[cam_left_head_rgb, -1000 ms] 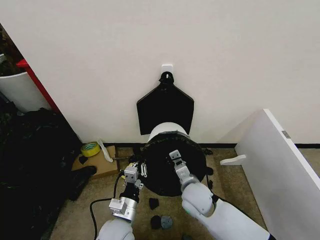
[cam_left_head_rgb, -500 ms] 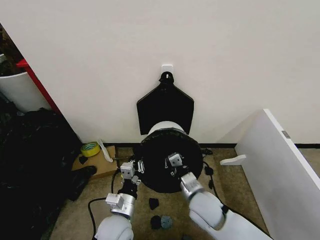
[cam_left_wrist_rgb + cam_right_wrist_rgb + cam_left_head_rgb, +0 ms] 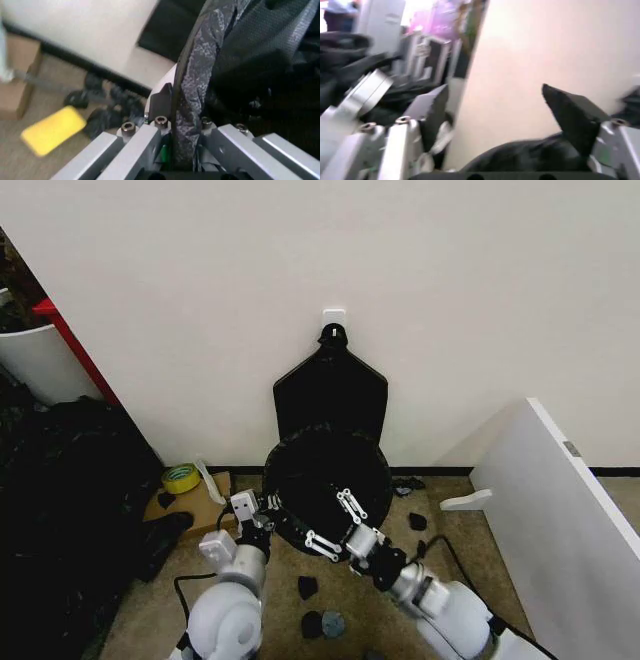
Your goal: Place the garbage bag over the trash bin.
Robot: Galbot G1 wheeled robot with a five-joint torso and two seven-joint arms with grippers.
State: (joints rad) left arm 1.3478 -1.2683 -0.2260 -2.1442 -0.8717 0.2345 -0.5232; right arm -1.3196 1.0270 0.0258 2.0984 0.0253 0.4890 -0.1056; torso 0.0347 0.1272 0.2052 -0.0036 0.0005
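Plastic of glossy garbage bag [image 3: 325, 480] sits pinched in left claw [image 3: 268, 510].

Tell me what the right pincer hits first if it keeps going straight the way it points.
Probably the bag stretched over the bin. In the head view the right pincer, open, points up and away toward the bag's black mouth, with the wall beyond. Depth is unclear, so it may already be at the bag's near edge.
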